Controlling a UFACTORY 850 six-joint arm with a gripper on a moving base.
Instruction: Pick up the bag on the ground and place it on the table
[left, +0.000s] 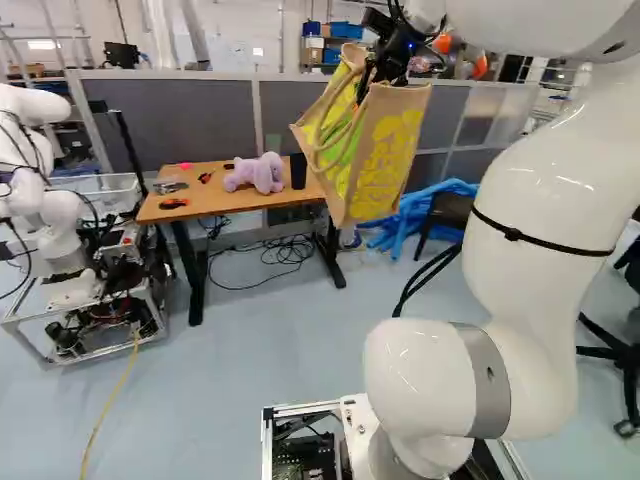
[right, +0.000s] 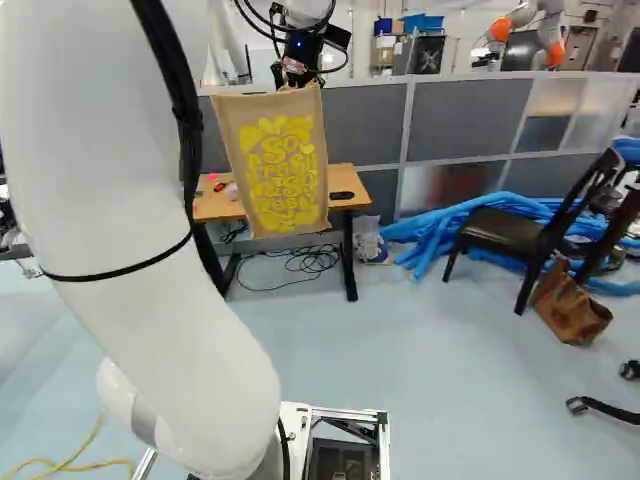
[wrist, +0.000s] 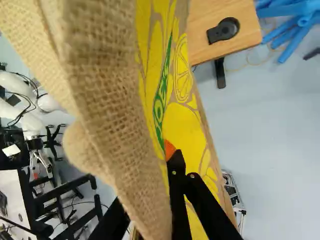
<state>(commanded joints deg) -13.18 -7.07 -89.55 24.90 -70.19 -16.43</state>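
Note:
High up ahead, my gripper (left: 384, 72) is shut on the top edge of the tan bag (left: 392, 140), which has yellow print. The bag hangs upright, away from the floor, and overlaps the right end of the wooden table (left: 225, 206) in the left base view. In the right base view the bag (right: 275, 165) covers much of the tabletop. In the wrist view the gripper (wrist: 169, 159) has coarse bag cloth at its fingers; one fingertip shows an orange pad, while cloth hides the other.
A purple plush toy (left: 258, 173), a black cup (left: 298, 170) and small tools lie or stand on the table. Grey partitions (right: 455, 118) run behind it. Blue tubes (right: 440, 228) and a dark chair (right: 510, 230) are to its right. Another robot (left: 50, 200) stands at the left.

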